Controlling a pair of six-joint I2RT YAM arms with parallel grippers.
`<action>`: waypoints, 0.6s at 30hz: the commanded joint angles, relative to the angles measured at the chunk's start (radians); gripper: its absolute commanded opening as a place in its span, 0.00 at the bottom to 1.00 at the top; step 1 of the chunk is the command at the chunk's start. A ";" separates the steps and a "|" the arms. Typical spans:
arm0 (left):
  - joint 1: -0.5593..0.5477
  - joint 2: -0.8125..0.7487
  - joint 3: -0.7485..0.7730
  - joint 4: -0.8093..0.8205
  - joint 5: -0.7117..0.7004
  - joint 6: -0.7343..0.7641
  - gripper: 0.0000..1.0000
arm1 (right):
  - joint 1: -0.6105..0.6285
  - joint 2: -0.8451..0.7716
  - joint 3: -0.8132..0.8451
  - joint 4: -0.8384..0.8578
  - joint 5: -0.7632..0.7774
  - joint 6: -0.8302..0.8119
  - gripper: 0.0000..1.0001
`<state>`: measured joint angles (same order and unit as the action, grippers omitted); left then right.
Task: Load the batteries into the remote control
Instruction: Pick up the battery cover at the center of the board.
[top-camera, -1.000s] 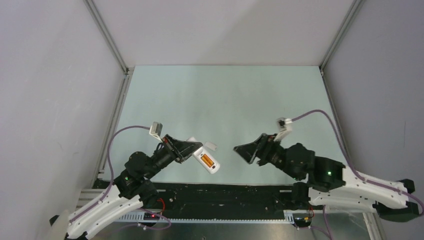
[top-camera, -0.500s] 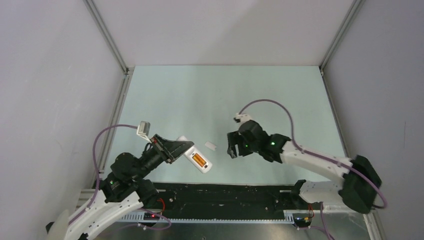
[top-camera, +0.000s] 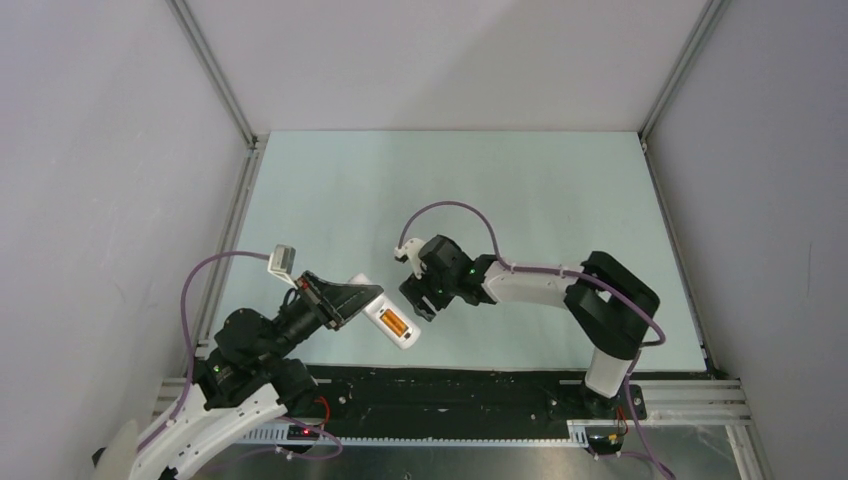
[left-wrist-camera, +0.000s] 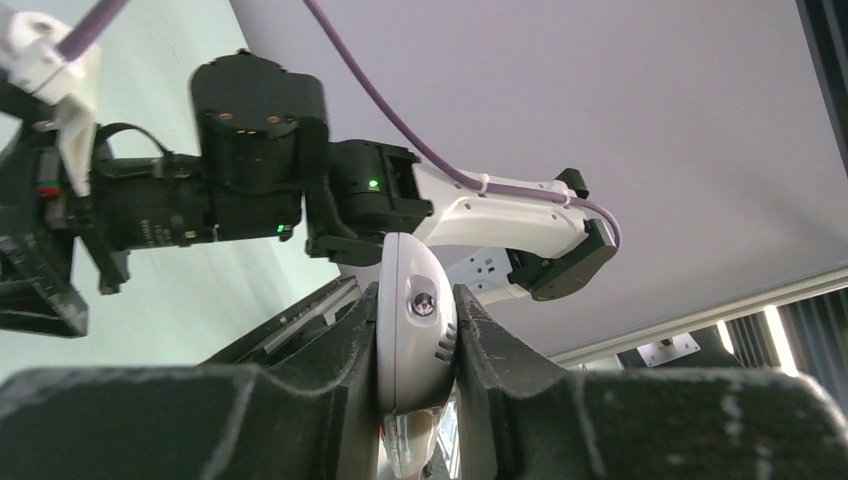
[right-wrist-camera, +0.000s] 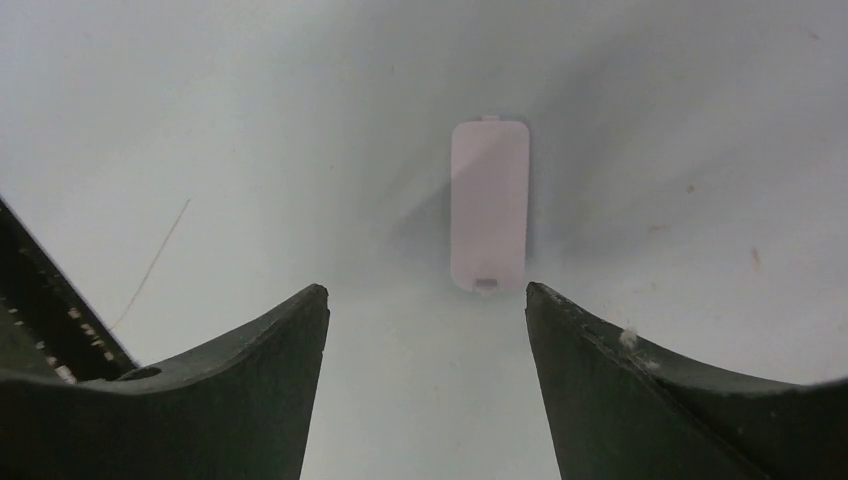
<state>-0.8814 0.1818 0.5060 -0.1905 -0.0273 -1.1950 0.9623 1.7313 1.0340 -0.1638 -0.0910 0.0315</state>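
Note:
My left gripper (top-camera: 368, 303) is shut on the remote control (top-camera: 386, 322), a slim white handset held off the table with its back up. Two orange batteries show in its open recess. In the left wrist view the remote control (left-wrist-camera: 415, 330) is clamped edge-on between the black fingers (left-wrist-camera: 335, 350). My right gripper (top-camera: 420, 302) hangs open just right of the remote, pointing down at the table. Its wrist view shows a small white battery cover (right-wrist-camera: 489, 205) lying flat just beyond the open gripper (right-wrist-camera: 425, 290). In the top view that cover is hidden under the gripper.
Pale green tabletop (top-camera: 520, 200) is bounded by grey walls and aluminium frame posts (top-camera: 212, 70). A black strip (top-camera: 450, 385) runs along the near edge between the arm bases. The right arm (top-camera: 540, 285) stretches across the middle front.
The right arm swung from the right side leftward across the table and now hangs over the cover. The left gripper with the remote drifted slightly left and nearer.

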 joint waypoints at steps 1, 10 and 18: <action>-0.001 -0.020 0.016 0.019 -0.022 0.009 0.00 | 0.012 0.063 0.056 0.048 0.031 -0.096 0.76; -0.001 -0.020 0.011 0.012 -0.015 0.013 0.00 | 0.015 0.111 0.076 0.038 0.127 -0.152 0.75; -0.001 -0.031 0.010 -0.001 -0.023 0.020 0.00 | 0.014 0.150 0.141 -0.044 0.104 -0.170 0.70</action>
<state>-0.8814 0.1654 0.5060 -0.2115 -0.0322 -1.1938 0.9756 1.8576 1.1229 -0.1703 0.0113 -0.1104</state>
